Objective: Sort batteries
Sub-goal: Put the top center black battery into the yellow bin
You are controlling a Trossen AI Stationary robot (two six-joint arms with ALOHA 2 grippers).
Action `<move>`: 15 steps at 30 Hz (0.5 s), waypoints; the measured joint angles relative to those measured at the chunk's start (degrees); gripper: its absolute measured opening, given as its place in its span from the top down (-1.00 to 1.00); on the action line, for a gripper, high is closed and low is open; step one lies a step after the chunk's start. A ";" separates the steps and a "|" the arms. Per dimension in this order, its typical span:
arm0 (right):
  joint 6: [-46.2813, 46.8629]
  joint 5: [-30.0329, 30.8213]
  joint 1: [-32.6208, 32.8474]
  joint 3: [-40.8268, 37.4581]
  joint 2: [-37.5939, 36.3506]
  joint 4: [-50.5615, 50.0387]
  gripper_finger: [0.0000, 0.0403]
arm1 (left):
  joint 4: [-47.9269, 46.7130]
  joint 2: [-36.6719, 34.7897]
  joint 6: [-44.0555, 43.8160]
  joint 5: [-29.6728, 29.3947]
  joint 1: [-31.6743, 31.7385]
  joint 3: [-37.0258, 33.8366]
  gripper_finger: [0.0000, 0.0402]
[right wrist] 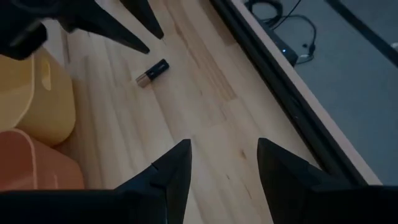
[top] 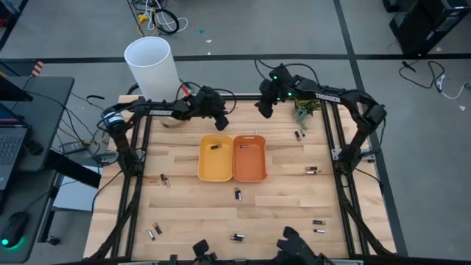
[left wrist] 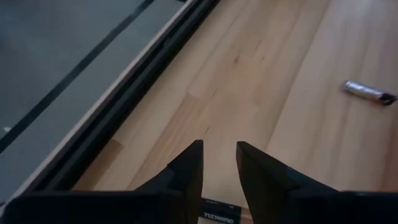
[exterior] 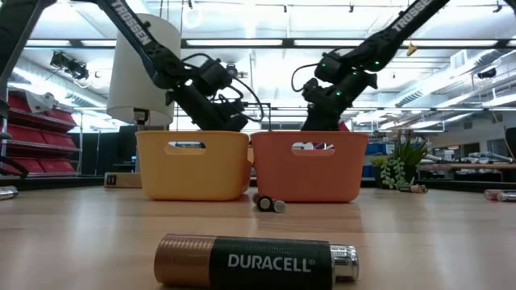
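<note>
Several small batteries lie scattered on the wooden table, such as one (top: pixel 238 193) in front of the trays and a black and copper one (exterior: pixel 256 260) close to the low camera. A yellow tray (top: pixel 204 168) and an orange tray (top: pixel 259 168) stand side by side mid-table, each with a battery inside (top: pixel 215 147) (top: pixel 246 145). My left gripper (top: pixel 219 118) hangs open behind the yellow tray, above a black and copper battery (right wrist: pixel 152 73) that lies flat on the table. My right gripper (right wrist: pixel 221 168) is open behind the orange tray (exterior: pixel 308 165), with nothing between its fingers.
A tall white cylinder (top: pixel 152 68) stands at the table's far left corner. A small plant (top: pixel 305 110) sits far right, near my right arm. A silvery battery (left wrist: pixel 370 92) lies beyond my left gripper. Black frame rails run along the table's edges (right wrist: pixel 273 68).
</note>
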 joint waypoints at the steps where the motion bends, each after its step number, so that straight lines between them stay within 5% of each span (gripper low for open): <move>1: 0.00 0.00 -0.26 -0.84 -0.38 1.04 0.16 | -0.08 0.73 0.03 0.05 0.03 0.31 0.42; 7: -1.34 0.01 -1.84 -3.25 -0.84 2.82 0.16 | -0.54 2.16 0.30 0.02 0.17 1.14 0.37; 15: -4.59 -0.25 -3.69 -3.38 -0.28 1.13 0.16 | -7.76 1.94 20.04 0.67 -0.83 2.95 0.37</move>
